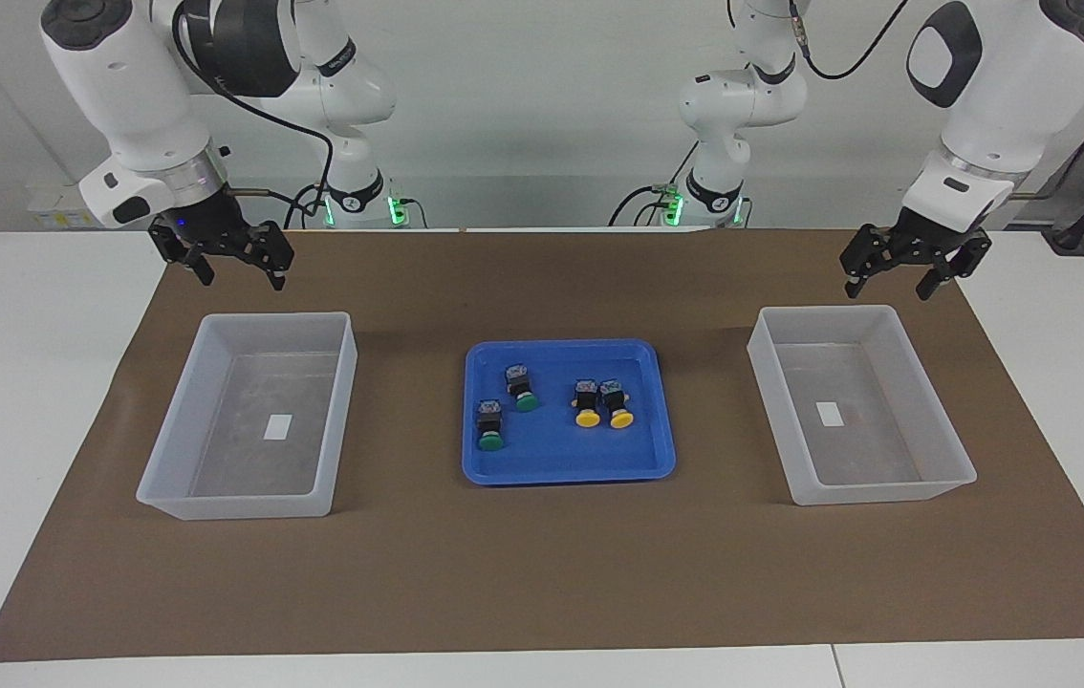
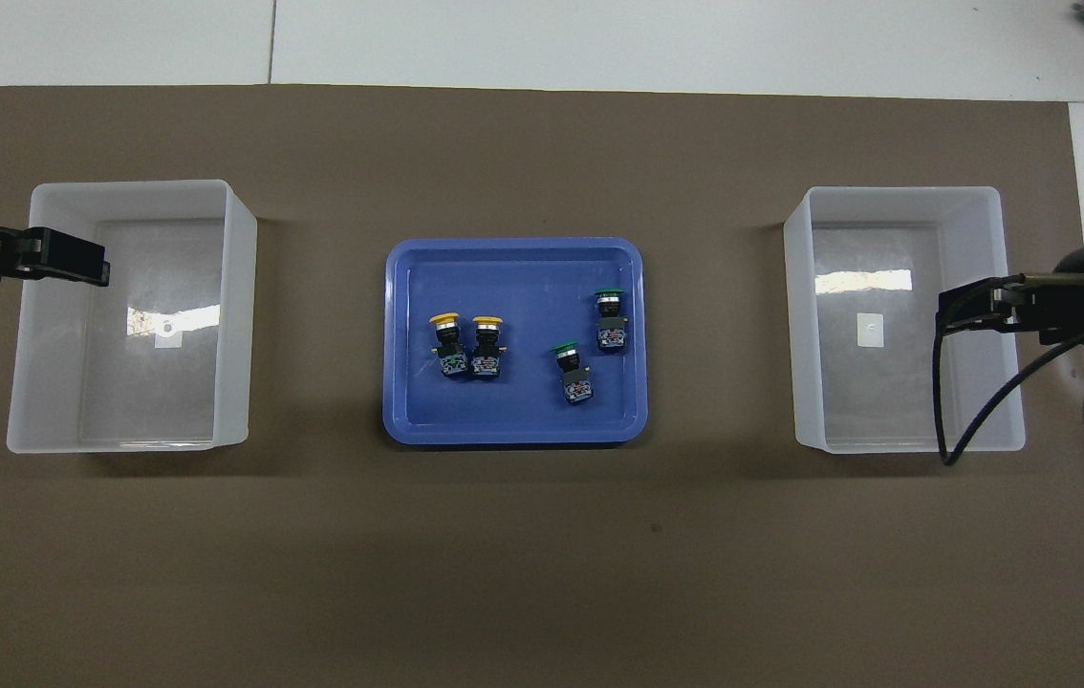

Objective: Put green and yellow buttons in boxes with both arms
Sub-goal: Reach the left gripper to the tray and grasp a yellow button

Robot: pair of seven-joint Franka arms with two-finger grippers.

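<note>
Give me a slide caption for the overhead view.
Four buttons wait in the blue tray between two empty boxes.

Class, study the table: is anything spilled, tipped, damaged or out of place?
Nothing stands out. All four buttons, two green and two yellow, lie inside the blue tray. Both boxes sit square and hold no buttons. Both end effectors hang open, holding nothing.

1. White table (image 1: 16, 382), topped by a brown mat (image 1: 542, 564) covering most of its middle.
2. On the mat, centre: shallow blue tray (image 1: 569, 470).
3. Toward the right arm's end: translucent box (image 1: 246, 505), white label inside.
4. Toward the left arm's end: matching box (image 1: 877, 492), well apart from the tray.
</note>
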